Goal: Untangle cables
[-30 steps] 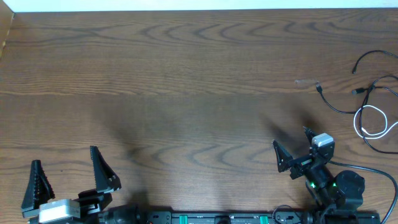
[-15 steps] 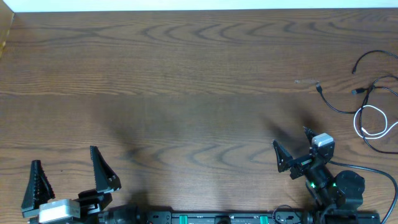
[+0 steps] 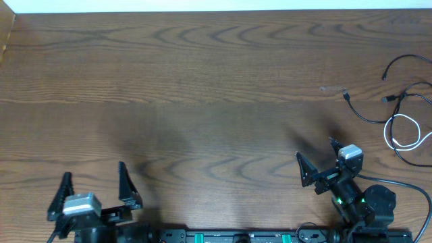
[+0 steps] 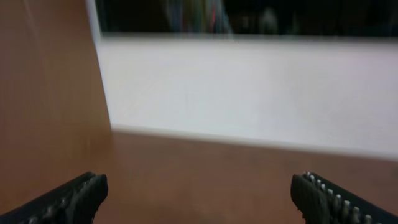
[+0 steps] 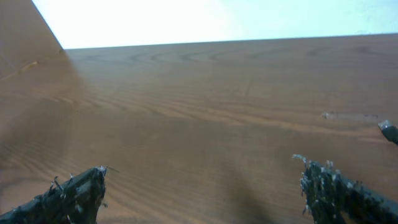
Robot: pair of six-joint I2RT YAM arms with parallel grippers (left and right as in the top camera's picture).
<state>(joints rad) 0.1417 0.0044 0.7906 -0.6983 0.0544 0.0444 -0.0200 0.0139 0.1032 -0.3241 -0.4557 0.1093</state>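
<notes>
The cables (image 3: 403, 101) lie tangled at the table's far right edge: thin black cords looping around one white cord (image 3: 399, 132). One black plug end (image 3: 346, 96) points left, and its tip (image 5: 389, 131) shows at the right edge of the right wrist view. My right gripper (image 3: 314, 148) stands open low on the right, left of and nearer than the tangle, with nothing between its fingers (image 5: 199, 180). My left gripper (image 3: 94, 170) is open and empty at the bottom left, far from the cables. Its blurred wrist view shows only bare wood between the fingers (image 4: 199, 190).
A small clear strip (image 3: 331, 89) lies on the wood just left of the black plug, and shows again in the right wrist view (image 5: 348, 116). A raised wooden side board (image 4: 50, 106) borders the table's left. A white wall (image 4: 249, 93) runs along the back.
My left gripper has shifted right and slightly up the table, still open. The right gripper and the cables have not moved.
</notes>
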